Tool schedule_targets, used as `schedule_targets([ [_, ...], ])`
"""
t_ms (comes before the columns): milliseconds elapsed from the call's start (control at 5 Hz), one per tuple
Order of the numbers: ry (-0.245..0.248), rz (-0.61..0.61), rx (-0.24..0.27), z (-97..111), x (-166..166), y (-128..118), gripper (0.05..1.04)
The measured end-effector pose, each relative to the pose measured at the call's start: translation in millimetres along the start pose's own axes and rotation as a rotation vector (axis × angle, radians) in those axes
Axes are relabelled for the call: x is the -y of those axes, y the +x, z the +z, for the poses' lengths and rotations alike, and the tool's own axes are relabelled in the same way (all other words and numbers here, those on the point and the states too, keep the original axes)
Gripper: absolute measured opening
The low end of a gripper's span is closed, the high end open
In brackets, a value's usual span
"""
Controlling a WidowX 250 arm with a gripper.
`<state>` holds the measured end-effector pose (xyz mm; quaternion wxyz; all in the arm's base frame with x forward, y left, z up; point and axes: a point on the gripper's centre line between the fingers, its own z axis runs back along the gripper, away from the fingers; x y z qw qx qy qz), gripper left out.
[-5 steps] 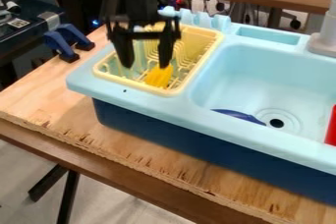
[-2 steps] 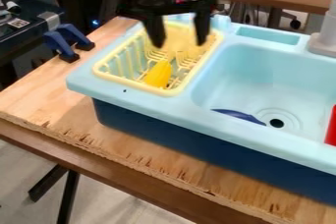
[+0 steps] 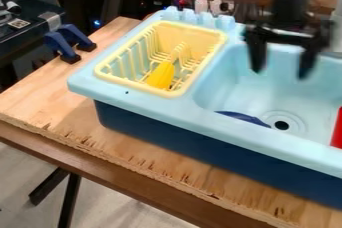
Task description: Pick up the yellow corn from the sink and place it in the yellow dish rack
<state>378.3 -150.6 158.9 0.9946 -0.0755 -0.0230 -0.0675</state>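
Jaws apart, the gripper (image 3: pixel 280 73) hangs over the toy sink (image 3: pixel 200 142).
We see a yellow toy corn cob lying in the yellow rack (image 3: pixel 137 87) at the sink's left; in the basin, we find a blue object (image 3: pixel 244 117) beside the drain (image 3: pixel 282 125) and a red object (image 3: pixel 338 129) at the right.

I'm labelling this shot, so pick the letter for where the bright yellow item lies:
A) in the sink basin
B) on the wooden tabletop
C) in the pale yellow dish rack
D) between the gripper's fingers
C: the bright yellow item lies inside the pale yellow dish rack.
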Motion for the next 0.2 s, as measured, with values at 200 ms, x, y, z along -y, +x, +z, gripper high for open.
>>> schedule_targets([
  [200, 0.075, -0.088, -0.080, -25.7, 32.0, 16.5, 1.003],
])
